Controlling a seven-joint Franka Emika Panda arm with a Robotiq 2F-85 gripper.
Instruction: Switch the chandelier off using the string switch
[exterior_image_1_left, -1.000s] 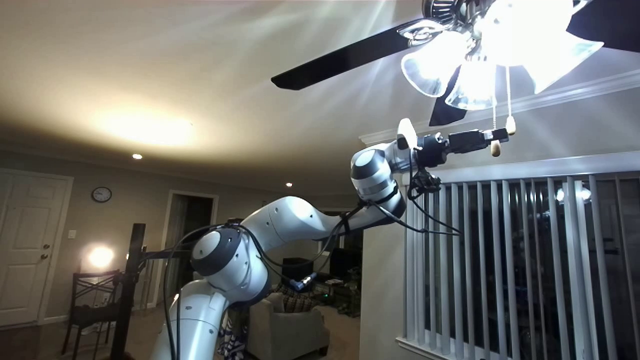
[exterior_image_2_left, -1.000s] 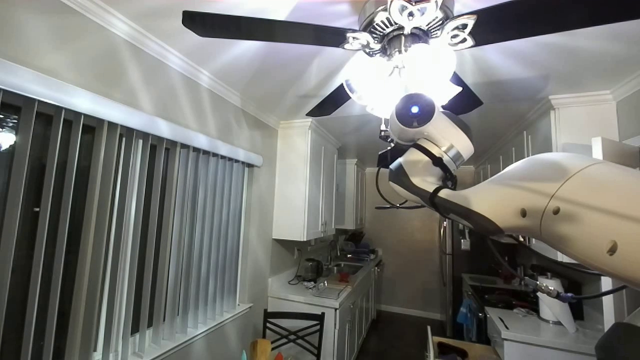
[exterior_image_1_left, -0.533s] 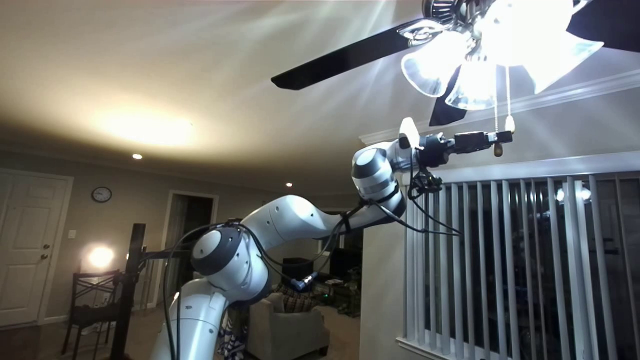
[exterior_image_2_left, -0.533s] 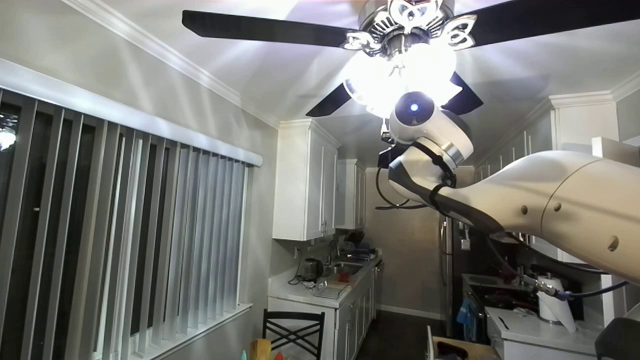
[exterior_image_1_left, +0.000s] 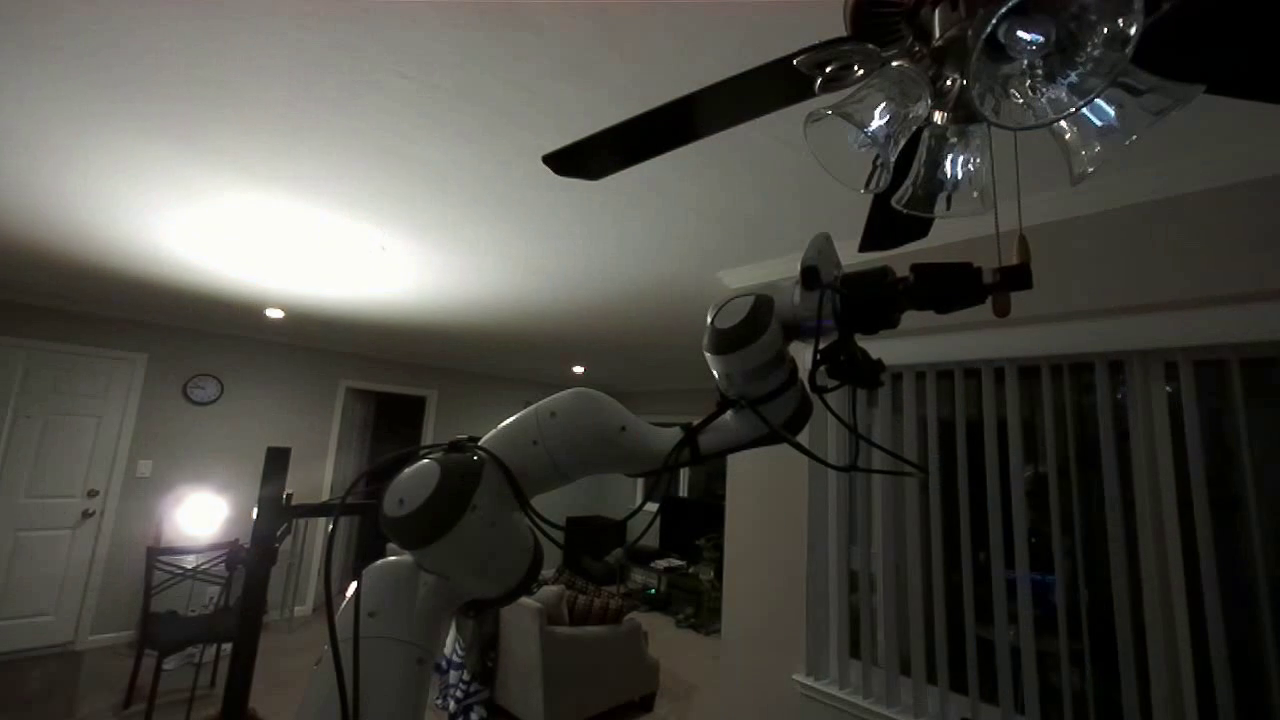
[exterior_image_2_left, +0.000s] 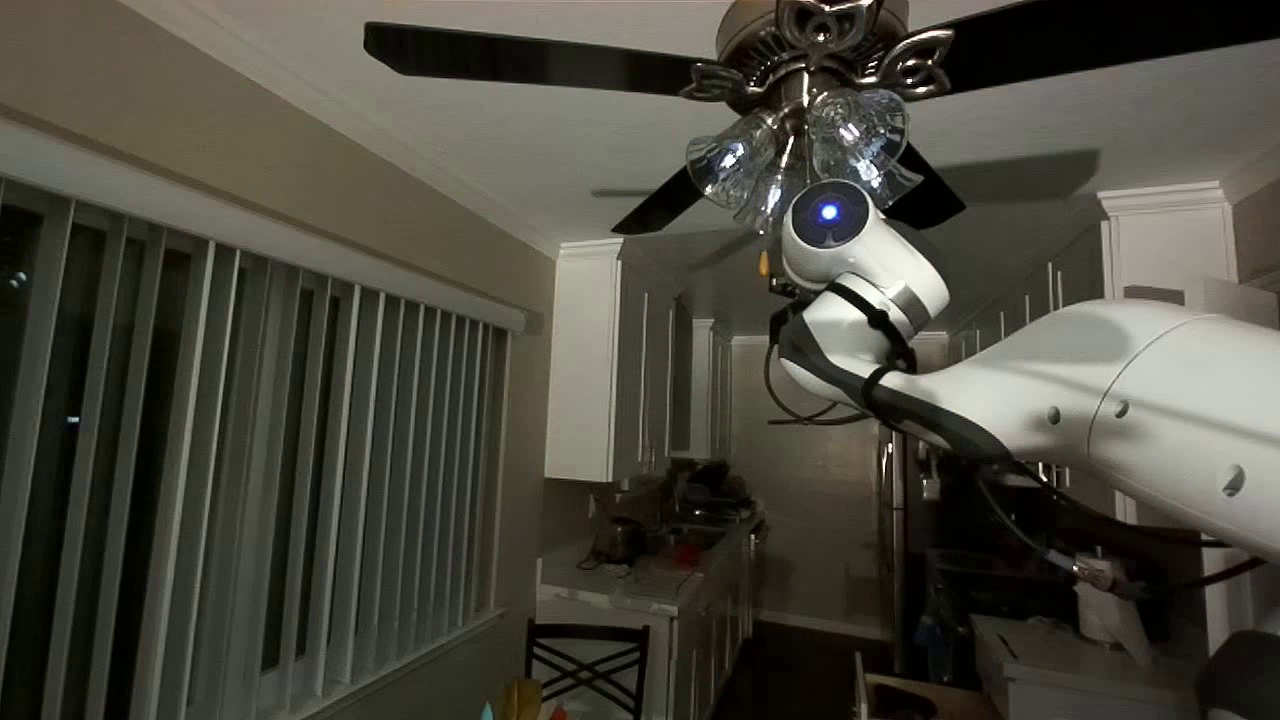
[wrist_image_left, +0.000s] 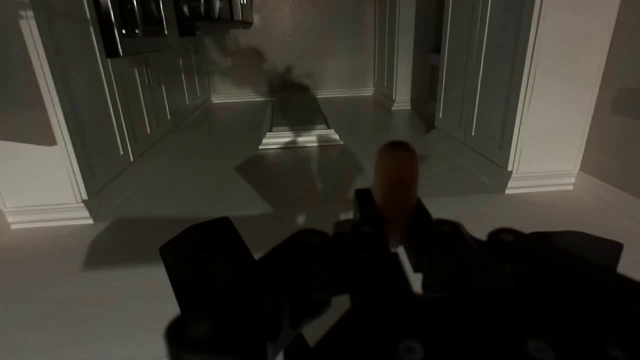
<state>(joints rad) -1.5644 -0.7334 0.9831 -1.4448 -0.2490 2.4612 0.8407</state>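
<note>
The chandelier is the light kit of a ceiling fan, with clear glass shades that are dark in both exterior views; they also show in an exterior view. Two pull strings hang from it. My gripper is shut on the wooden knob of one string, and the knob's lower end sticks out below the fingers. In the wrist view the knob stands between the fingertips. The other string's wooden knob hangs free, just above the fingertips. In an exterior view the arm mostly hides the gripper.
Dark fan blades spread above the arm. A window with vertical blinds lies beyond the gripper. White kitchen cabinets stand further back. Cables hang from the wrist.
The chandelier lights have gone from bright to off, and the room is darker. My gripper has moved slightly down and to the right in an exterior view, with the knob held.
</note>
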